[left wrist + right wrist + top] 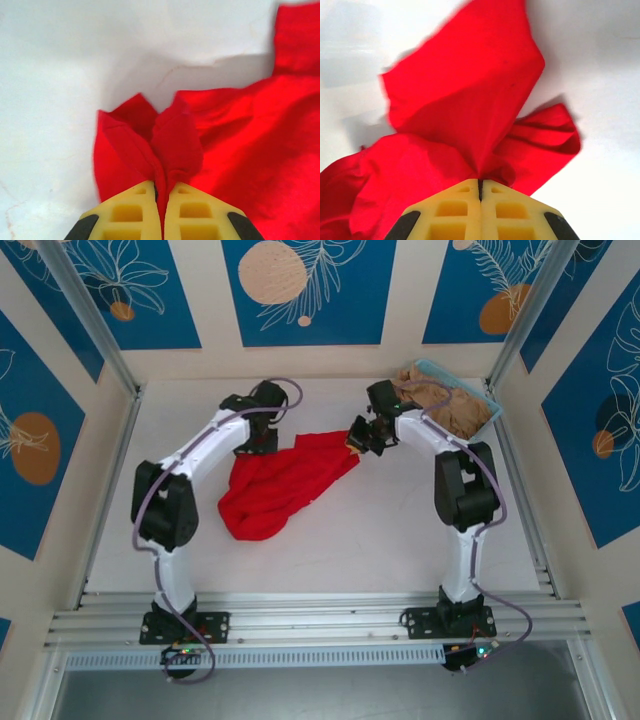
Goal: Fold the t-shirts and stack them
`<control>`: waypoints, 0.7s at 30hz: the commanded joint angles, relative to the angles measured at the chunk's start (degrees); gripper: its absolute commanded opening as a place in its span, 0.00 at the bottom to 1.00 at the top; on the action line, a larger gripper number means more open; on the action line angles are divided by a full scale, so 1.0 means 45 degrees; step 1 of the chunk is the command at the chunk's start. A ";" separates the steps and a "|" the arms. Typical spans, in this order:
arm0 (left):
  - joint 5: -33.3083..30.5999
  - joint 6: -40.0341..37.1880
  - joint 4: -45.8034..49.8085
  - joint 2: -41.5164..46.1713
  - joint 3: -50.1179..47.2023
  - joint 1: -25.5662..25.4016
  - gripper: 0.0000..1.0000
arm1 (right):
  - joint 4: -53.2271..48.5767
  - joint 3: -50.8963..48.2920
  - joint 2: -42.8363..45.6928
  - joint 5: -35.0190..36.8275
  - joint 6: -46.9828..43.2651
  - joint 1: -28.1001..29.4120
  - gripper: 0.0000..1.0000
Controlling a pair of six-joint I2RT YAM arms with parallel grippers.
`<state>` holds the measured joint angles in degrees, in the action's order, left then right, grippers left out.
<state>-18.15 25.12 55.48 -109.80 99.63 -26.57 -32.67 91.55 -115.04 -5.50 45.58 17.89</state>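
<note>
Yellow fingers (pixel 132 212) of the left gripper (pixel 161 192) sit pressed together on a bunched corner of the red t-shirt (pixel 240 150), with cloth pinched in the slit between them. The right gripper (pixel 480 184) is likewise clamped on a raised peak of the same shirt, at its far right edge. The shirt lies crumpled in the middle of the white table (pixel 400 530), between the two arms. The tan shirts (pixel 440 405) are heaped in the blue basket (pixel 487 410) at the far right corner.

The step in hand looks like spreading the red shirt flat before any fold. To do it well, both grips should lift together and draw apart evenly until the cloth goes taut, then lay it down smoothly. A one-sided pull would likely drag the shirt or slip a thin pinch.

From overhead, the shirt's whole rumpled outline and the basket are plain, but the arms hide the fingertips there. The wrist views settle the grips, showing cloth caught between closed fingers, yet they do not tell which part of the shirt each pinch holds.
</note>
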 commanded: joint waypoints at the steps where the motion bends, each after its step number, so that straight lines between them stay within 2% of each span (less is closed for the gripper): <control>1: -0.0556 0.0678 0.0180 0.1098 0.0229 0.0117 0.00 | -0.0300 0.0657 0.1396 0.0231 -0.0416 0.0047 0.00; 5: -0.0511 0.1034 0.0301 0.1619 0.0672 0.0103 0.00 | -0.0241 0.1419 0.2314 0.0389 -0.0999 0.0199 0.00; 11: -0.1299 0.1094 -0.0034 0.2960 0.1228 0.0127 0.00 | -0.0436 0.2753 0.3475 0.0842 -0.1433 0.0207 0.00; 21: -0.3541 0.0888 -0.0634 0.5184 0.2412 0.0123 0.00 | -0.0202 0.4571 0.5169 0.0785 -0.2299 -0.0303 0.00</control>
<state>-28.51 29.63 54.48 -89.86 107.68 -26.57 -33.95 109.47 -95.04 -2.26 38.02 17.02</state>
